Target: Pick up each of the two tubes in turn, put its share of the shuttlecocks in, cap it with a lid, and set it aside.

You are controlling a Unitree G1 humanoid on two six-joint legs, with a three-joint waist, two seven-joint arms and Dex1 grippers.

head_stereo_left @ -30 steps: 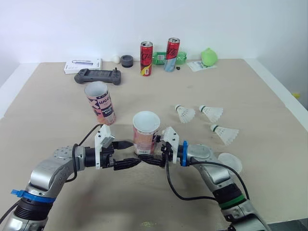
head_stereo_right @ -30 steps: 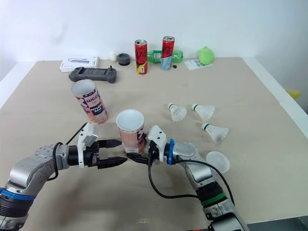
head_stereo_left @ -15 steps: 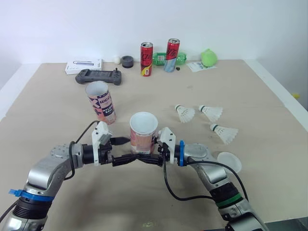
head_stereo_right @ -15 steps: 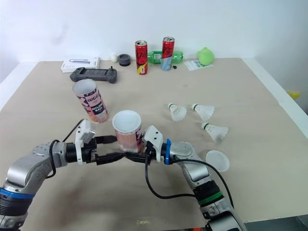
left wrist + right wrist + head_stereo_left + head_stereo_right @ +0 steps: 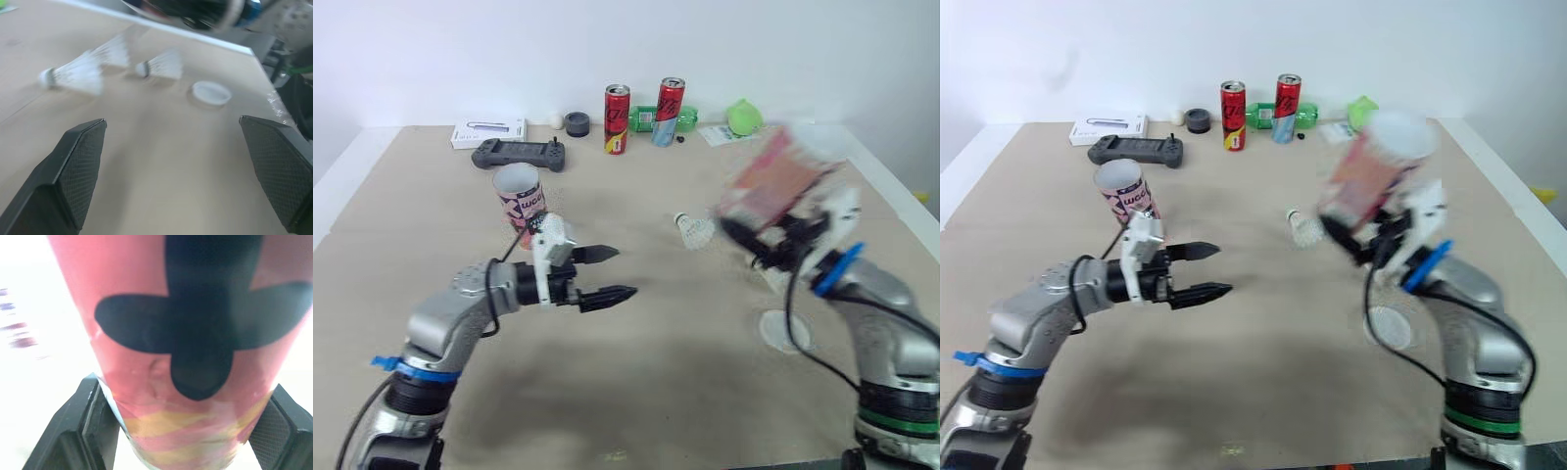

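Standing tube (image 5: 519, 196) upright on the table (image 5: 656, 392), left side, mouth open. Left gripper (image 5: 625, 272) near it, off the table, fingers spread wide, nothing between them. Three shuttlecocks lie mid-table. Right gripper (image 5: 752, 247) clamped on the lower end of the held tube (image 5: 769, 181), which is in the air, tilted, mouth uppermost. Lid (image 5: 785, 328) flat on the table below the right arm.

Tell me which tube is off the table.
The red tube, held tilted in the right jaws; the other tube stands on the table.
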